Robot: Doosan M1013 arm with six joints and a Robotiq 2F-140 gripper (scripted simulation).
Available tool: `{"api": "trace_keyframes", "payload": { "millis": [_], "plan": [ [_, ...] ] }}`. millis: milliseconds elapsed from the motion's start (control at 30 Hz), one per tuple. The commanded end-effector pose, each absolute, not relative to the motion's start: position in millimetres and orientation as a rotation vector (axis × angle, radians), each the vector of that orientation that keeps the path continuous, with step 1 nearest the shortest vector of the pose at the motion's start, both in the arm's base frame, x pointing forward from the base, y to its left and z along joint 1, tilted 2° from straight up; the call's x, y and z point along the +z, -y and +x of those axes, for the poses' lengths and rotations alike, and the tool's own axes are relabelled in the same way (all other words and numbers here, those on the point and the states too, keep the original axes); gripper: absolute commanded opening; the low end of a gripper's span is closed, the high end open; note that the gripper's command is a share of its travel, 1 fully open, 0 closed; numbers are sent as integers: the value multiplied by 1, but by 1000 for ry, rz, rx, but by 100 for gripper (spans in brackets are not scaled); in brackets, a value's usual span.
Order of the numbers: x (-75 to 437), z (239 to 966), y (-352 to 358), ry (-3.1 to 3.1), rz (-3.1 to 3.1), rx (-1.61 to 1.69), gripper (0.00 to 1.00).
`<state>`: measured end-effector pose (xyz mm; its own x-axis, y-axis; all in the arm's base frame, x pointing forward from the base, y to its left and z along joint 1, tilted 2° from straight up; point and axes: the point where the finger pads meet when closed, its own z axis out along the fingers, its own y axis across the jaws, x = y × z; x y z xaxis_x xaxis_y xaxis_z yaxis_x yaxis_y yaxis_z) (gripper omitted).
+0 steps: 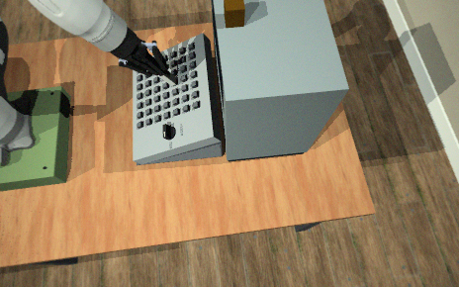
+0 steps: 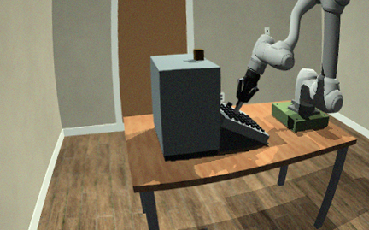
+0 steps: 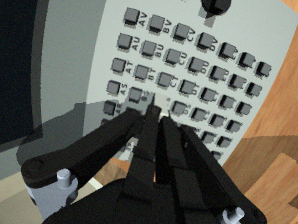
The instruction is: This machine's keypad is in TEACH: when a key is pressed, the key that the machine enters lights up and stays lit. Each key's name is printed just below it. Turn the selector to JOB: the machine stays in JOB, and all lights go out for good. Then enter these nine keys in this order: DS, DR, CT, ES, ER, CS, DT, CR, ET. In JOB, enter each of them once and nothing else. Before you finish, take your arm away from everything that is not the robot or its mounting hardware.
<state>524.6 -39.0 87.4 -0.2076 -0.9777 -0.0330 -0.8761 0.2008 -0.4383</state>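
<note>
Black two-finger gripper [image 1: 173,79] [image 2: 238,108] [image 3: 157,102]: clenched, nothing grasped, tips over the key rows, contact unclear | grey sloped keypad panel [image 1: 175,143] [image 2: 248,132] [image 3: 270,30]: on the orange-brown wooden table [image 1: 198,198] [image 2: 177,173] [image 3: 285,172], beside a large blue-grey box [image 1: 282,54] [image 2: 190,110] | black round selector knob [image 1: 169,131] [image 3: 216,4]: on the panel, beyond the keys.

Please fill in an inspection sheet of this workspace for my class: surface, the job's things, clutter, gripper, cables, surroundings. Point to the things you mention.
Surface: wooden table [image 1: 257,198] [image 2: 181,172], partly shadowed.
Job's things: sloped keypad [image 1: 173,143] [image 2: 245,133] [image 3: 265,30] with a black selector knob [image 1: 169,131] [image 3: 216,4]; no lit key seen.
Clutter: large grey box [image 1: 277,59] [image 2: 191,110] beside the keypad, a small brown block [image 1: 234,13] [image 2: 198,54] on top.
Gripper: shut [image 1: 174,79] [image 2: 238,110] [image 3: 160,107], fingertips at the keys; contact cannot be told.
Cables: nothing seen.
Surroundings: wood-plank floor [image 1: 198,262] [image 2: 92,187], plain walls [image 2: 82,59], brown door-like panel [image 2: 154,43].
</note>
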Motion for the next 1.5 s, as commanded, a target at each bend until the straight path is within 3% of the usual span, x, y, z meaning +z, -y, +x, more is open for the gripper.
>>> {"api": "trace_keyframes", "payload": {
  "millis": [0,1467],
  "plan": [
    [86,525,39,-2177,-1749,-472,0],
    [80,528,40,-2177,-1749,-472,0]
  ]
}}
